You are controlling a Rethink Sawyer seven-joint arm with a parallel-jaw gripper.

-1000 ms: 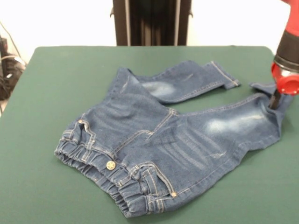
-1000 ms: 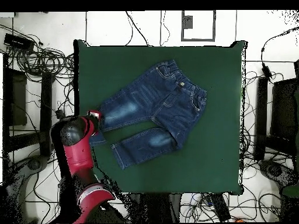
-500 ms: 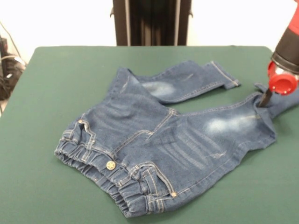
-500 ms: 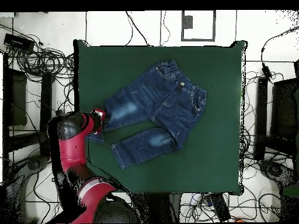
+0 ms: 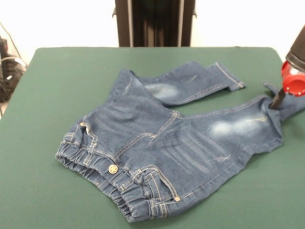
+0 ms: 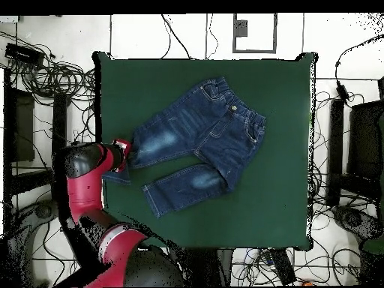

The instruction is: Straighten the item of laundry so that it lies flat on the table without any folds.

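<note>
The small pair of blue denim jeans [image 5: 167, 143] with a gathered elastic waistband, a brass star button and whitish faded thigh patches lay on the large dark green felt-topped table [image 5: 57, 86], roughly in its middle but reaching toward one side. In the front view the waistband sat toward the near left and the two legs ran away to the right, the farther leg lying flat with its hem showing, the nearer leg stretched out to the table's right edge. The red and black arm's gripper [image 5: 276, 101] stood at the fold in that nearer leg's lower part, its dark tip buried in the cloth, and the denim there rose into a small peak around it rather than lying flat. That lifted denim suggested the gripper was closed on the fold, most likely to draw the leg outward and take the fold out of its end. The overhead view agreed: the red wrist [image 6: 112, 156] sat at the table's edge, right over the leg's lower part. The nearer leg's lower end was still folded, so in my judgement the straightening was only partly done.
</note>
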